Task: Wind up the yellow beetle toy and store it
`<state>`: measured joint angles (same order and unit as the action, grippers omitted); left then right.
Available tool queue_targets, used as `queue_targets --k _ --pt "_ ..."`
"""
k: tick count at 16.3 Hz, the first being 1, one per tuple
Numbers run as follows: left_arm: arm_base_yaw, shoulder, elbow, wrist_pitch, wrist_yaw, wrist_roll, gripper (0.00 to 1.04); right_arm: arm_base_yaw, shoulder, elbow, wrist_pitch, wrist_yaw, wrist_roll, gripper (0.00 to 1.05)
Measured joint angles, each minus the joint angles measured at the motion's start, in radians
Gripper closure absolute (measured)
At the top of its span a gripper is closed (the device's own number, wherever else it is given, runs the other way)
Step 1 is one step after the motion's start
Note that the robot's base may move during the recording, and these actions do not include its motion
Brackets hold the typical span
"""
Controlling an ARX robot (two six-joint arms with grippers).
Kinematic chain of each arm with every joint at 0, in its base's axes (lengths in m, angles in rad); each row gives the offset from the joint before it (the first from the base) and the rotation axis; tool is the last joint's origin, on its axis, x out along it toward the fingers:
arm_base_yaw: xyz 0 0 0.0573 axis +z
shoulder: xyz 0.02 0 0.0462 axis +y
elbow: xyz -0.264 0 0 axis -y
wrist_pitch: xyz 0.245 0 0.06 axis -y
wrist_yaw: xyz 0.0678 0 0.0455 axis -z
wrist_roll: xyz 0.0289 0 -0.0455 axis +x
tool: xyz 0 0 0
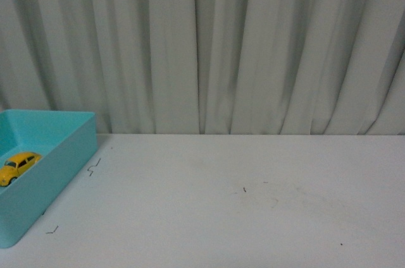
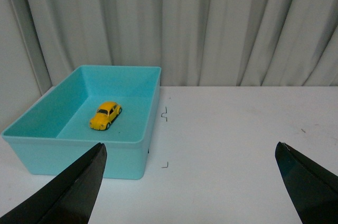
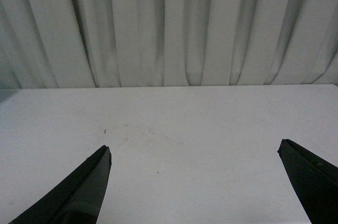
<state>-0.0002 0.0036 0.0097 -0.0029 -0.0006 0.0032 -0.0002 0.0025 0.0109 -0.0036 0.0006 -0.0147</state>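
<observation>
The yellow beetle toy (image 1: 18, 166) lies on the floor of a teal bin (image 1: 60, 182) at the table's left edge. In the left wrist view the beetle toy (image 2: 105, 115) rests on its wheels inside the bin (image 2: 84, 158), well beyond the fingertips. My left gripper (image 2: 190, 152) is open, its black fingers (image 2: 79, 187) spread wide over the white table beside the bin, holding nothing. My right gripper (image 3: 195, 152) is open too, empty, above bare table. Neither arm shows in the front view.
The white table (image 1: 240, 205) runs to a pale pleated curtain (image 1: 221, 47) at the back. Small dark corner marks (image 1: 93, 167) sit on the table just right of the bin, and faint scuffs (image 1: 244, 189) near the middle.
</observation>
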Motion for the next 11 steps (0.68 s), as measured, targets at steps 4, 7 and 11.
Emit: queue_targets --k 4,7,11 --pt "0.000 0.000 0.000 0.000 0.000 0.000 0.07 0.000 0.000 0.000 0.001 0.000 0.000 0.07" --pt "0.000 0.000 0.000 0.001 0.000 0.000 0.07 0.000 0.000 0.000 0.002 0.000 0.000 0.07" --pt "0.000 0.000 0.000 0.000 0.000 0.000 0.07 0.000 0.000 0.000 0.000 0.000 0.000 0.07"
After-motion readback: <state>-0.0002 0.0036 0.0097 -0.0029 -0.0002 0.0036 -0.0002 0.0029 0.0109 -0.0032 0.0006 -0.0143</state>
